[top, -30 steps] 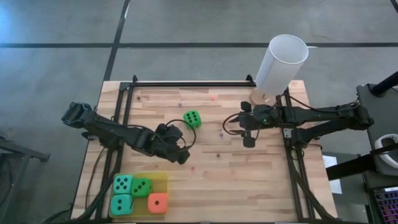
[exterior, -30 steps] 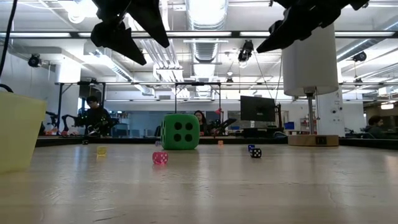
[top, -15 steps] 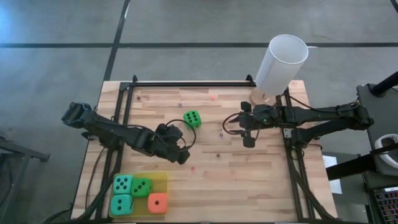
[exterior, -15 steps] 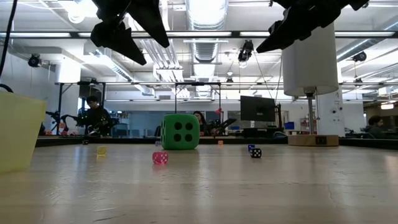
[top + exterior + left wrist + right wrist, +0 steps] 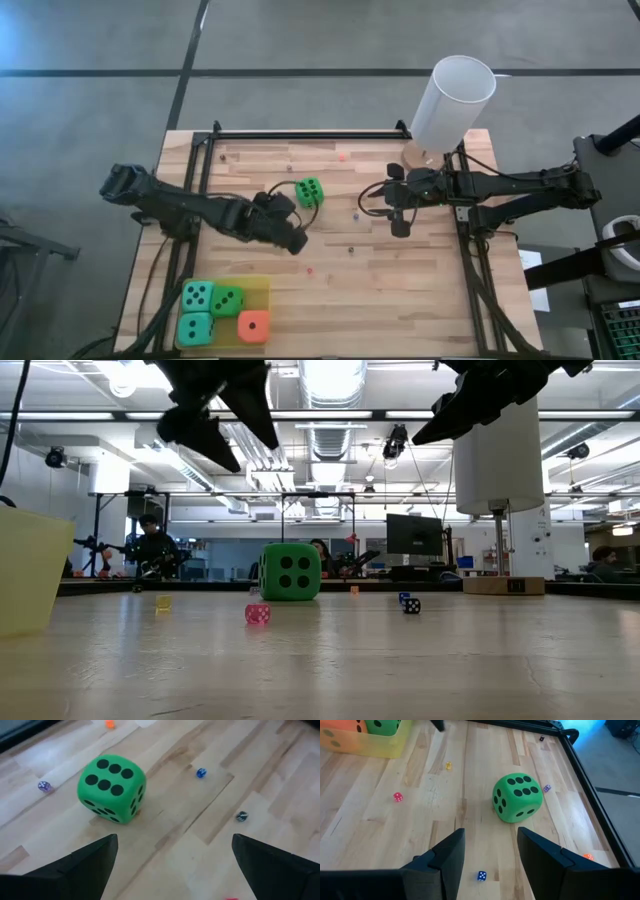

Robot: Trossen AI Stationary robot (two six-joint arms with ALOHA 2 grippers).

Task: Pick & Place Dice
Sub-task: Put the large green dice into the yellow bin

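Note:
One green die (image 5: 310,190) rests on the wooden table near its middle, also seen in the left wrist view (image 5: 111,788) and the right wrist view (image 5: 516,797). Three more dice lie in a yellow tray (image 5: 262,290) at the near left: two teal (image 5: 197,295), one green (image 5: 228,300). An orange-red one (image 5: 254,326) lies beside them in the tray. My left gripper (image 5: 173,840) hangs open above the table, just near-left of the lone green die. My right gripper (image 5: 490,832) hangs open to that die's right, pointing at it.
A tall white cylinder (image 5: 452,100) stands at the far right corner. Several tiny dice lie scattered on the wood, such as a pink one (image 5: 257,614) and a blue one (image 5: 201,772). A black frame rail (image 5: 300,134) runs along the far edge.
My left gripper has swung a little toward the table's far edge, closer to the lone green die, staying open. The die and my right arm have kept still.

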